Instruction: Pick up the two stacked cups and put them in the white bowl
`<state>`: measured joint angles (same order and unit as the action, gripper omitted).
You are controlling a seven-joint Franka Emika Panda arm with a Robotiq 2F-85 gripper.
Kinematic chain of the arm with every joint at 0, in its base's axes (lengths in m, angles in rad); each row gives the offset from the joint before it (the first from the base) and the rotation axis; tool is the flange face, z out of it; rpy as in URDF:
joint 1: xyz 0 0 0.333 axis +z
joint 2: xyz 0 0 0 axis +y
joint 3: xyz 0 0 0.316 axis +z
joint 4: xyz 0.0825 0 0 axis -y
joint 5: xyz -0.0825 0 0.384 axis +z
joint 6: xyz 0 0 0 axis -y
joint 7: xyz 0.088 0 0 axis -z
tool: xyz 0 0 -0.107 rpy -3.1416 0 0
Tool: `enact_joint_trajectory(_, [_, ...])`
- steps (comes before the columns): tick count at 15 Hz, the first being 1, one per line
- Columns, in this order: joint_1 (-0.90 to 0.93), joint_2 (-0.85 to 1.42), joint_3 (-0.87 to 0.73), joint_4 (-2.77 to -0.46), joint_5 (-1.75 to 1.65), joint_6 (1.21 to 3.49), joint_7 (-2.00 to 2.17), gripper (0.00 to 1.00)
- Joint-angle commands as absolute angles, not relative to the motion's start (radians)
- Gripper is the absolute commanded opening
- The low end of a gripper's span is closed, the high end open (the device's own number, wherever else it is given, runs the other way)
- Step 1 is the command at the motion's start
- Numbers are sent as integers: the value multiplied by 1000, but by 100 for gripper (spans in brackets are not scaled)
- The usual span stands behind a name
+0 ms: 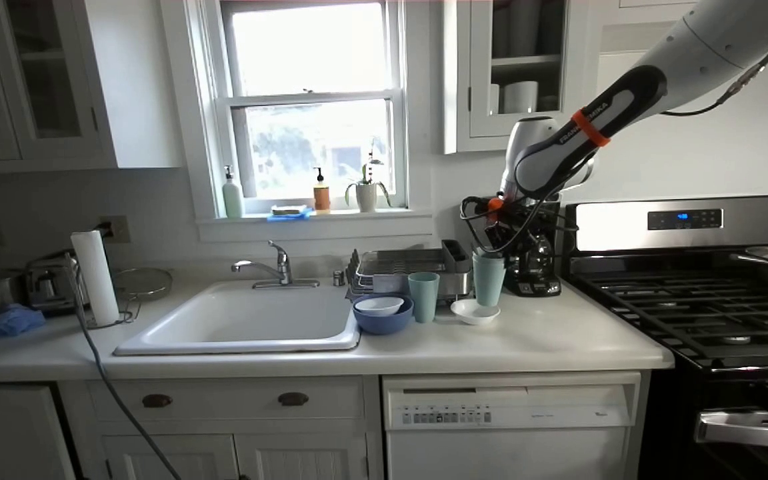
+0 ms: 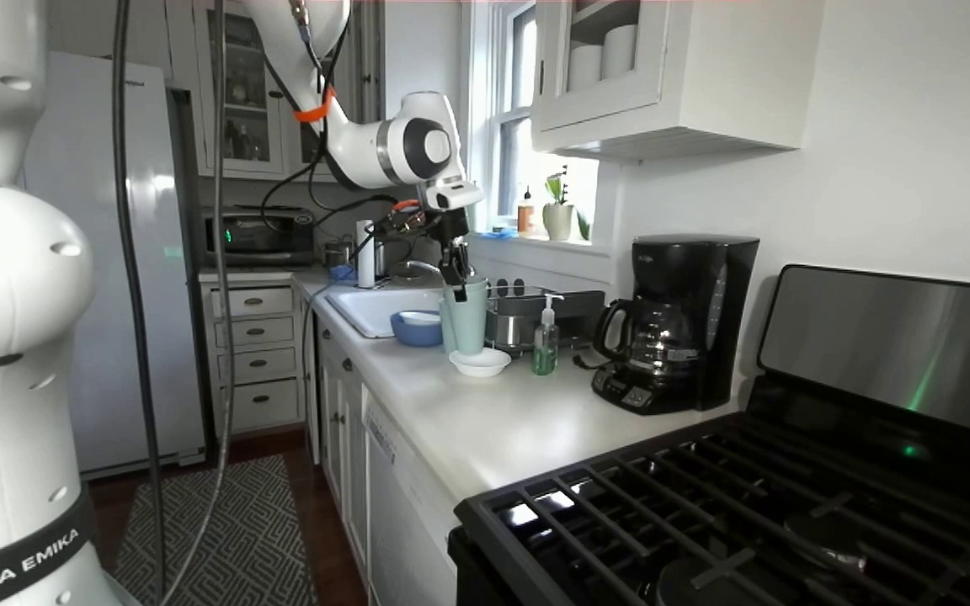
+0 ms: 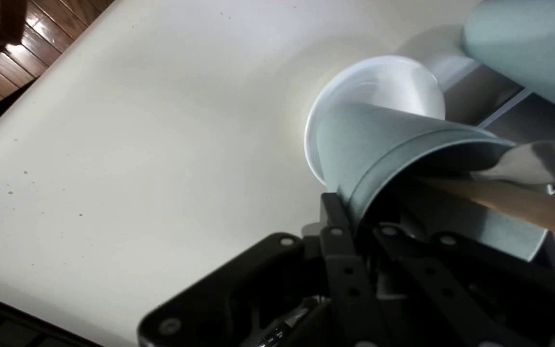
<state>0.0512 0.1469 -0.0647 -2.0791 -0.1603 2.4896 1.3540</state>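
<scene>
Apparently, pickup done, set-down remaining: behind the countertop's front edge [image 1: 531, 361], we see the gripper [image 3: 355, 220] pinching nested tumblers [image 1: 489, 283] over the white bowl [image 2: 482, 368].

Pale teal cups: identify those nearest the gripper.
The two stacked cups: the gripper pinches their doubled rim, while the single cup stands beside the blue bowl.

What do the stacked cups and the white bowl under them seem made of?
The stacked cups: probably matte plastic, given their thin rims and dull, even blue-green surface. The white bowl: smooth, slightly glossy ceramic or plastic; soft highlights don't settle which.
</scene>
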Motion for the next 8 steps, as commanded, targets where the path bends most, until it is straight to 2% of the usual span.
enact_joint_trajectory(1, [52,211,-66,-1999,-163,2479,1355,4])
enact_joint_trajectory(8, [69,302,-84,-1912,-166,2467,1369,5])
